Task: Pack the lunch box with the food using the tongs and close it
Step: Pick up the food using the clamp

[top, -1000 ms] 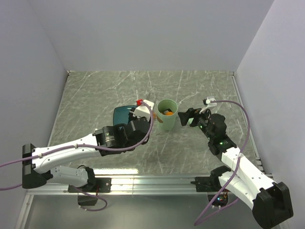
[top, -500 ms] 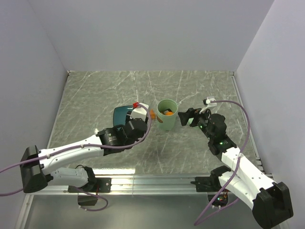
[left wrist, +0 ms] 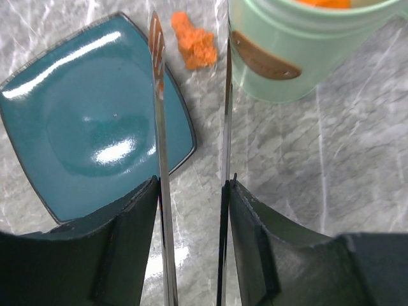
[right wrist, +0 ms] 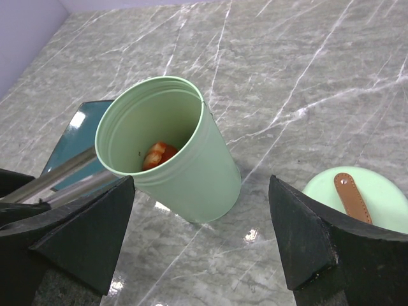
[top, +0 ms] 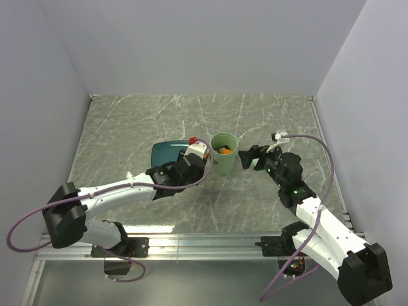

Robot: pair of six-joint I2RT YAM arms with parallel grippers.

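Note:
The pale green lunch box (top: 224, 153) stands upright and uncovered with orange and red food (right wrist: 158, 155) inside. My left gripper (left wrist: 193, 185) is half open around the metal tongs (left wrist: 159, 115), just left of the lunch box (left wrist: 299, 57). The tongs' arms are spread. An orange food piece (left wrist: 194, 46) lies on the table between their tips, beside the box's wall. My right gripper (right wrist: 201, 210) is open just right of the lunch box (right wrist: 185, 172), holding nothing. The round green lid (right wrist: 363, 201) with its brown handle lies flat on the table under that gripper's right finger.
A dark teal square plate (left wrist: 95, 121) lies left of the tongs, bare. It shows in the top view (top: 167, 152) partly under my left wrist. Grey marble table (top: 127, 127) stretches around, with walls at the back and sides.
My left gripper has moved the tongs lower and closer to the lunch box. The tongs' arms have spread apart, and the orange piece still lies on the table. The right arm stayed still.

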